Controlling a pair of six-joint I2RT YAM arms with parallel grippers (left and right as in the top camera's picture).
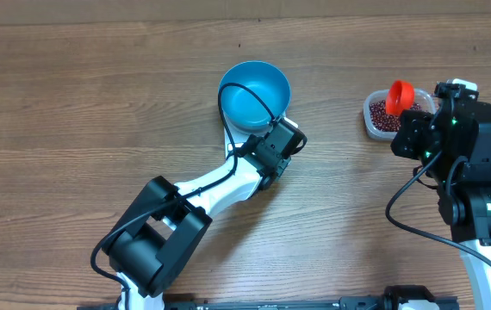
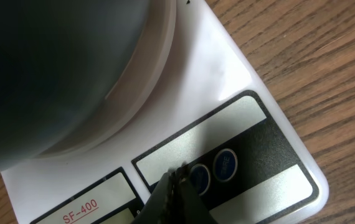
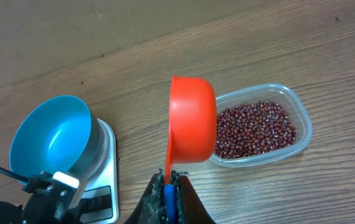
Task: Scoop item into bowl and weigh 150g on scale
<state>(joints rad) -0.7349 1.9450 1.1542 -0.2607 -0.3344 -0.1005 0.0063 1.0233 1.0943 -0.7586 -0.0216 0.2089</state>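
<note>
Maroon beans (image 3: 252,127) fill a clear tub (image 3: 299,118) directly beneath the orange scoop (image 3: 192,121). The nearer right gripper (image 3: 168,178) clamps the scoop's handle. Well apart, the blue bowl (image 3: 50,134) sits on the scale (image 3: 108,162), where the left gripper (image 2: 176,177), pinched closed and empty, points at the buttons (image 2: 225,163).

left wrist view: the bowl (image 2: 53,68) is a dark blur cut off at top and left; the scale (image 2: 240,87) runs off the bottom edge, its button (image 2: 225,163) lettering unreadable. overhead, the red scoop (image 1: 398,96) and right arm (image 1: 474,146) hide part of the tub (image 1: 369,122).
</note>
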